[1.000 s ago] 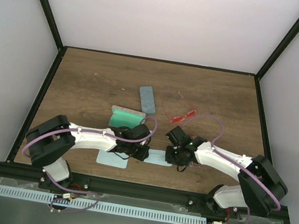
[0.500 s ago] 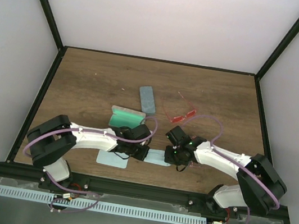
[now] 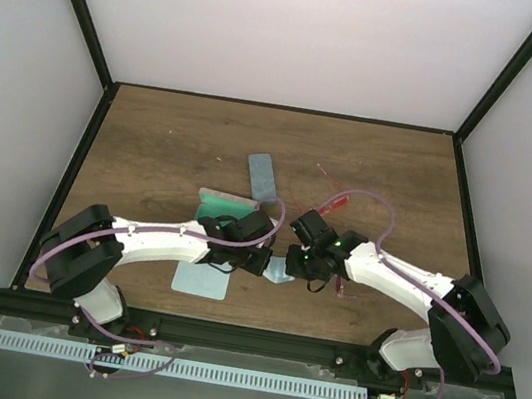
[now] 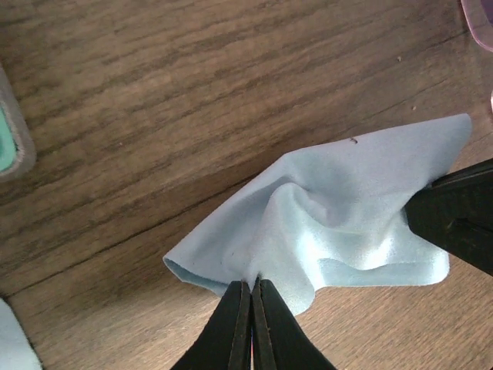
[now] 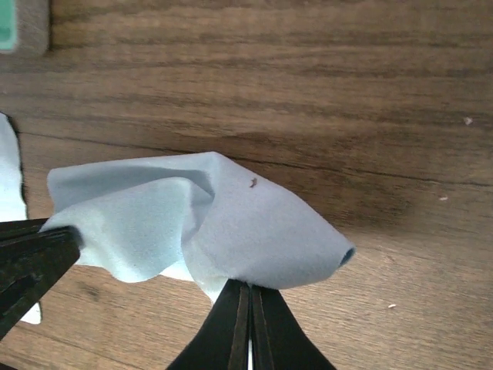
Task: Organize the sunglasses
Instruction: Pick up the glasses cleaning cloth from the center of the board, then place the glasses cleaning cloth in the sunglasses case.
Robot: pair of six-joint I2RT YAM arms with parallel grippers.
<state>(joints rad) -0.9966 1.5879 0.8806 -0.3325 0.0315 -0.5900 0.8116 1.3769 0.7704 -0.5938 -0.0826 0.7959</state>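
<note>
soft matt cloth, rumpled, on grained brown wood table; fingers matt black.

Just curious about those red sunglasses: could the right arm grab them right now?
Probably not yet: the right gripper is shut on the cloth, which the left gripper also pinches. The red sunglasses lie close by, so once it lets go, likely yes.

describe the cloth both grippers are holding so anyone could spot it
On the wooden table, look where the two arms' tips meet near the front. The pale blue cloth is bunched, pinched by left gripper and right gripper; the other cloth lies flat.
</note>
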